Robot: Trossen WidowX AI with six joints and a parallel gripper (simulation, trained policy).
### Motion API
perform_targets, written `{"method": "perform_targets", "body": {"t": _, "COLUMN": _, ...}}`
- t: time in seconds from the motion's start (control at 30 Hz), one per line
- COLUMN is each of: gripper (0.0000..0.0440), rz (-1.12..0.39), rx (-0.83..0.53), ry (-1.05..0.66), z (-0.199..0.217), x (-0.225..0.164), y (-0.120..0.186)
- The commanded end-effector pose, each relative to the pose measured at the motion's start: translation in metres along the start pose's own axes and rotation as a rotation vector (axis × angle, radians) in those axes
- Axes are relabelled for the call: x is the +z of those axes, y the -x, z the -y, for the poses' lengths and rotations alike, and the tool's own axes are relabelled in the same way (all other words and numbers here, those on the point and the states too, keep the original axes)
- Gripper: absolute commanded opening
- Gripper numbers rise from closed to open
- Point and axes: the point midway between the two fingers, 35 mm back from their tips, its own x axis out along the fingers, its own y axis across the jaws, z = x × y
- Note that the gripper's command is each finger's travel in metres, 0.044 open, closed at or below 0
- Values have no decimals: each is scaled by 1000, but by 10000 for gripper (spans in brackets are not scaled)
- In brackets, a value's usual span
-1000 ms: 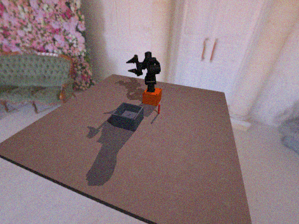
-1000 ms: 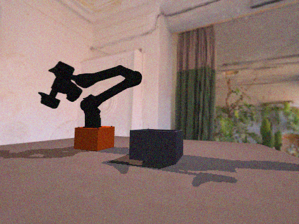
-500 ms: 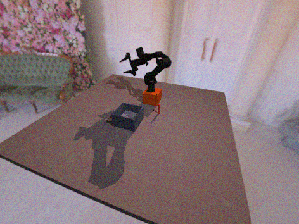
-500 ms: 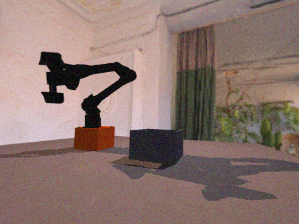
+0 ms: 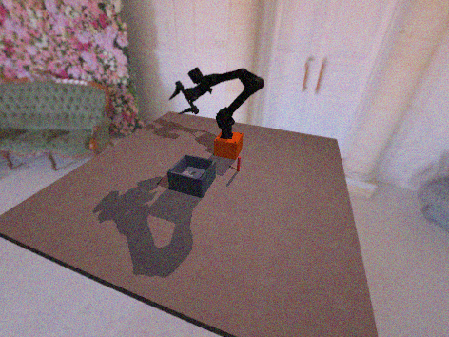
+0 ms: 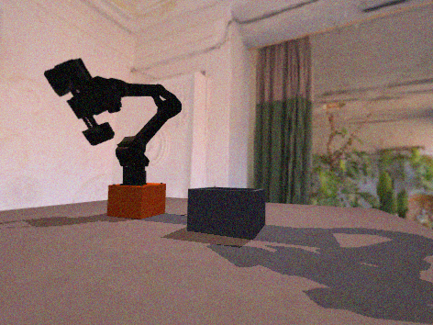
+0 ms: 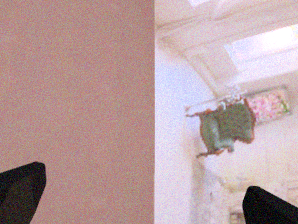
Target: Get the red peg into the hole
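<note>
Rn, seeing 1 slim red cylindrical peg in the top view, standing upright on the brown flat tabletop, near 1 orange blocky base. Not making out the peg in the ext. or wrist view. Counting 1 dark grey-blue square open-topped box too, sitting on the tabletop apart from peg & base. Showing inside, at the btm: 1 pale grey plate, w/ hole too small to tell.

Also seeing 1 black jointed metal arm, rising from the base & bending over at the elbow, w/ 1 black parallel-jaw gripper hanging high above tabletop level, well apart from box & peg. Counting 2 fingers, standing wide apart, gripping nothing.

In the bkgd, spotting 1 green tufted sofa, 2 long door handles & 1 pink-and-green curtain.

In the top view, the arm has gone from bunched up to stretched sideways, its gripper now appearing closer to the far left corner of the bench. The gripper has also tilted in the exterior view. The arm's shadow has spread towards the left edge, opening a gap.
</note>
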Motion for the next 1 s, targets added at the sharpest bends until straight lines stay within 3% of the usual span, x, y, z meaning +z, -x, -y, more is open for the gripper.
{"method": "perform_targets", "body": {"t": 0.0, "gripper": 410, "rz": 13, "rx": 70, "ry": -98, "z": 0, "x": 15, "y": -12}}
{"method": "perform_targets", "body": {"t": 0.5, "gripper": 402, "rz": -20, "rx": 393, "ry": -462, "z": -28, "x": 101, "y": -45}}
{"method": "perform_targets", "body": {"t": 0.97, "gripper": 406, "rz": -193, "rx": 622, "ry": -703, "z": -76, "x": 190, "y": -33}}
